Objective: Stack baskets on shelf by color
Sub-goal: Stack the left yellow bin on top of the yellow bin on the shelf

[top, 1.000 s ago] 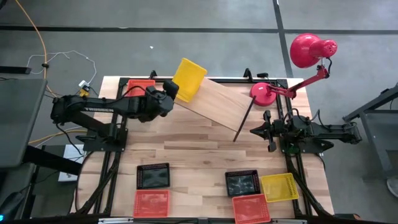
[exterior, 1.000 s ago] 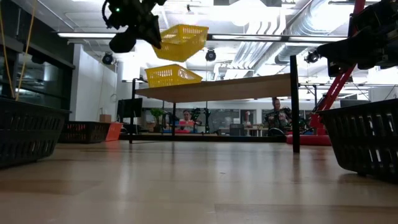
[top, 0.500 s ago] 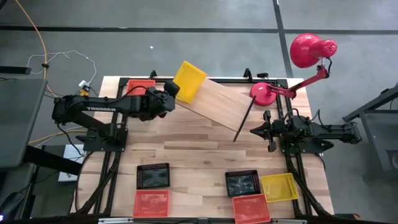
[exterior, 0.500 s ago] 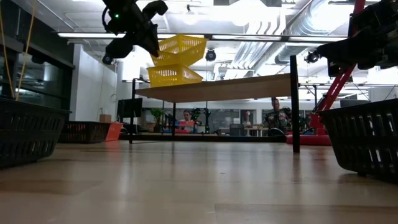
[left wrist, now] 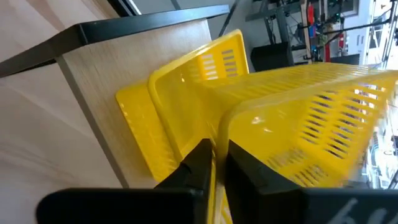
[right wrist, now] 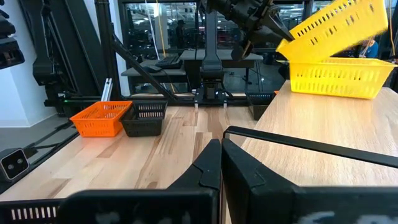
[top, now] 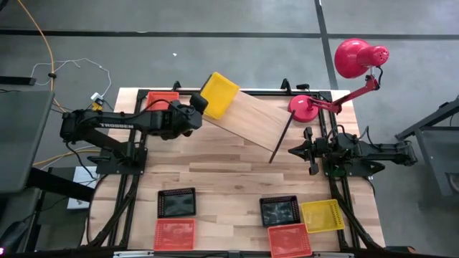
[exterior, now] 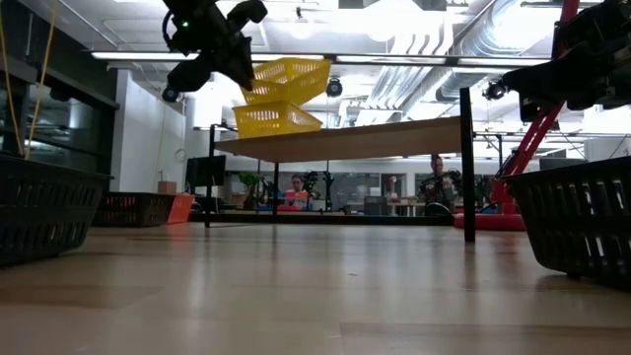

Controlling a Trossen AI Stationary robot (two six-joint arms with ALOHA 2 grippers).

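Note:
My left gripper [top: 196, 109] is shut on a yellow basket [top: 219, 94] over the left end of the shelf [top: 259, 120]. In the low view this basket [exterior: 288, 79] sits tilted, its low end on a second yellow basket [exterior: 273, 120] that stands on the shelf board [exterior: 394, 138]. The left wrist view shows both baskets, the held one [left wrist: 311, 106] and the lower one [left wrist: 180, 106]. At the table's right side my right gripper [top: 294, 150] waits, shut and with nothing in it. My left gripper pinches the upper yellow basket's rim [left wrist: 221, 130] at the end nearest the arm, with the wall between its two fingers. The fingers reach in from the table's left, slanting a little downward. The basket is tilted, far end raised, near end down on the lower yellow basket.
Near the front edge lie a black basket [top: 177, 203], an orange-red one [top: 175, 233], another black one [top: 279, 210], a yellow one [top: 321, 215] and an orange-red one [top: 290, 239]. One orange-red basket [top: 163, 98] sits behind the left arm. A red desk lamp [top: 351, 57] stands at the far right.
My left gripper has tipped a little downward without travelling. The held yellow basket has sunk from clear above the shelf until its near end meets the lower yellow basket. It stays tilted.

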